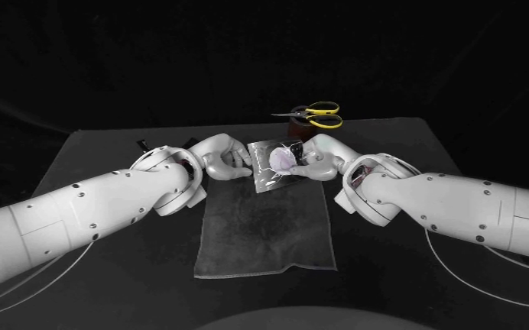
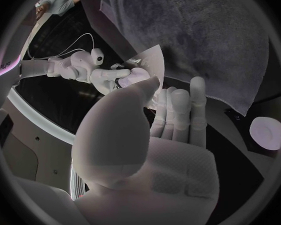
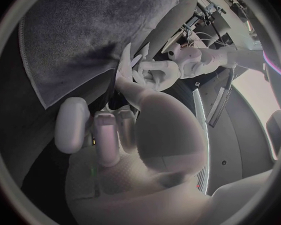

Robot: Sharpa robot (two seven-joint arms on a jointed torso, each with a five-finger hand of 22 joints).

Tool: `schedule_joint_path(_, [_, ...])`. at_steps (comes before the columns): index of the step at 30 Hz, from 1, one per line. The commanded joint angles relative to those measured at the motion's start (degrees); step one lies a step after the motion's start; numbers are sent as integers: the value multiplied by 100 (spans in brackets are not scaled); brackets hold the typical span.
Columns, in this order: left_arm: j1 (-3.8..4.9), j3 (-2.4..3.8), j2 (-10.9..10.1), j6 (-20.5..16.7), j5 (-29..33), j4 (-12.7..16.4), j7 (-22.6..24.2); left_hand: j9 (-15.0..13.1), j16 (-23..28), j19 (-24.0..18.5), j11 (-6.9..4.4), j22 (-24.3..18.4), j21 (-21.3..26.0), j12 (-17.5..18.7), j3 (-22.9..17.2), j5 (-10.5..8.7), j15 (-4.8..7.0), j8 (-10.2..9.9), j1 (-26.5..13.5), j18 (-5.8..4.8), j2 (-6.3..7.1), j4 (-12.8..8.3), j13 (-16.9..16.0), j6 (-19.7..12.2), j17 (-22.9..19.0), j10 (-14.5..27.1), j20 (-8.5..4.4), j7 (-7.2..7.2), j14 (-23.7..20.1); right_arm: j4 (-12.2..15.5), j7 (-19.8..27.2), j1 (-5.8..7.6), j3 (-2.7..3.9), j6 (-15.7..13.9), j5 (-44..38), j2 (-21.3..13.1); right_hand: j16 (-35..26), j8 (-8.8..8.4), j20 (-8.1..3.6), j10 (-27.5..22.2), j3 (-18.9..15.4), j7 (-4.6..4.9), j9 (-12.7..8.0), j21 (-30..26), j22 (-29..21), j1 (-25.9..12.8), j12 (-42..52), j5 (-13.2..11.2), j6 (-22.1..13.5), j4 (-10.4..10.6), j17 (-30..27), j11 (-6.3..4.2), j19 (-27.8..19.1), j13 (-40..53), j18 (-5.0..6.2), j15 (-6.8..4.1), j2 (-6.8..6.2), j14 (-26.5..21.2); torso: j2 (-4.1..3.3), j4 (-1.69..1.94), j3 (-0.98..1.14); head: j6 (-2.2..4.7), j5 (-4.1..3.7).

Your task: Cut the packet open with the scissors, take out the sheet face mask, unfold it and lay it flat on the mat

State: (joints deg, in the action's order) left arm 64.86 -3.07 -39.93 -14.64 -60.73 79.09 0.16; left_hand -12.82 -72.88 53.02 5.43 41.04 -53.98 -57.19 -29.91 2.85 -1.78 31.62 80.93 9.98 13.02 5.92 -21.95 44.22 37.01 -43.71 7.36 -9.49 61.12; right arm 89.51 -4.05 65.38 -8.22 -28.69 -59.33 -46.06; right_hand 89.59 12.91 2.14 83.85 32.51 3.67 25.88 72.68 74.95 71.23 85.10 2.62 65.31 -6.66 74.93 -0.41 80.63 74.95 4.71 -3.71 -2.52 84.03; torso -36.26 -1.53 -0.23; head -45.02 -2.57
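Observation:
The silvery packet [image 1: 262, 168] is held upright above the far end of the grey mat [image 1: 264, 231], between both hands. My left hand [image 1: 221, 158] is at its left edge. My right hand [image 1: 316, 160] pinches the packet at its right side. The left wrist view shows the packet [image 2: 150, 62] beyond my left hand [image 2: 159, 135], with the right hand [image 2: 109, 77] at it. The scissors [image 1: 314, 116], yellow-handled, stand in a brown holder behind the hands.
The mat [image 2: 197, 30] lies lengthwise in the middle of the black table [image 1: 430, 147], reaching toward the front edge. In the right wrist view the mat [image 3: 84, 30] lies beyond my right hand [image 3: 128, 135], with the left hand [image 3: 159, 72] opposite.

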Motion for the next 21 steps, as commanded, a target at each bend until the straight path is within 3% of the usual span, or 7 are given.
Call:
schedule_joint_path(1, [113, 59, -273, -151, 1104, 355, 592, 13, 124, 3, 11, -41, 61, 121, -66, -7, -6, 41, 65, 56, -26, -9, 98, -37, -227, -2, 10, 4, -126, 123, -437, 105, 4, 1077, -1609, -20, 33, 46, 11, 509, 52, -2, 192, 50, 757, -57, 16, 16, 20, -17, 1497, -38, 54, 1234, -64, -27, -23, 594, 7, 5, 8, 44, 35])
schedule_joint_path(9, [472, 133, -988, 393, 1973, 846, 291, 47, 76, 172, 40, -128, 137, 198, 3, -8, -25, 26, -221, 61, -58, 197, 214, -105, -26, -111, 28, -32, 158, 460, -820, 428, -7, 2294, -3504, 3, 34, 78, 11, 517, 83, -8, 212, 107, 787, -89, 40, 15, 35, -53, 1498, -40, 84, 1248, -80, -20, -66, 594, 50, 10, 25, 79, 50])
schedule_joint_path(12, [635, 141, -1210, 725, 2152, 900, 63, 57, -345, 439, 16, -126, 54, 178, 28, -8, 7, 47, -248, 66, -61, 249, 247, -104, 923, -169, -4, -13, 855, 588, -981, 551, -15, 2592, -4110, 26, 22, 91, 13, 518, 94, -11, 220, 125, 796, -100, 36, 15, 43, -62, 1482, -41, 93, 1246, -86, -16, -82, 590, 71, 7, 19, 71, 40])
schedule_joint_path(14, [700, 143, -1289, 849, 2202, 906, -25, 61, -545, 792, -3, 270, -281, 125, 55, -8, 24, 61, -268, -14, -58, 282, 242, -96, 1376, -234, -25, -3, 1149, 631, -1046, 600, -18, 2679, -4327, 37, 20, 95, 14, 519, 97, -12, 222, 137, 802, -103, 39, 15, 45, -63, 1480, -41, 100, 1248, -89, -15, -86, 589, 82, 10, 17, 70, 38])
schedule_joint_path(15, [750, 144, -1344, 928, 2236, 902, -85, 66, -742, 1119, -28, 680, -621, 35, 66, -8, 50, 74, -248, -95, -60, 287, 213, -80, 1849, -320, -50, 16, 1426, 664, -1094, 637, -19, 2732, -4487, 44, 23, 97, 14, 519, 99, -13, 223, 141, 804, -105, 37, 15, 46, -64, 1483, -41, 102, 1246, -90, -14, -89, 590, 90, 10, 16, 64, 45])
schedule_joint_path(19, [859, 146, -1424, 953, 2366, 854, -172, 67, -984, 1570, -73, 1316, -1140, -133, 82, -7, 91, 111, -237, -220, -74, 316, 146, -17, 2455, -434, -91, 56, 1755, 761, -1203, 729, -22, 2827, -4909, 73, 18, 102, 15, 518, 103, -15, 226, 146, 807, -110, 32, 15, 50, -65, 1478, -42, 105, 1244, -92, -13, -95, 589, 89, 12, 8, 76, 82])
schedule_joint_path(21, [888, 146, -1416, 939, 2442, 847, -223, 66, -1007, 1605, -83, 1362, -1191, -173, 103, -8, 100, 131, -308, -227, -94, 390, 130, 20, 2494, -449, -104, 68, 1785, 827, -1246, 762, -24, 2856, -5136, 93, 19, 105, 16, 518, 105, -16, 227, 146, 807, -114, 29, 15, 51, -66, 1478, -42, 105, 1242, -92, -12, -100, 589, 84, 15, 9, 82, 107])
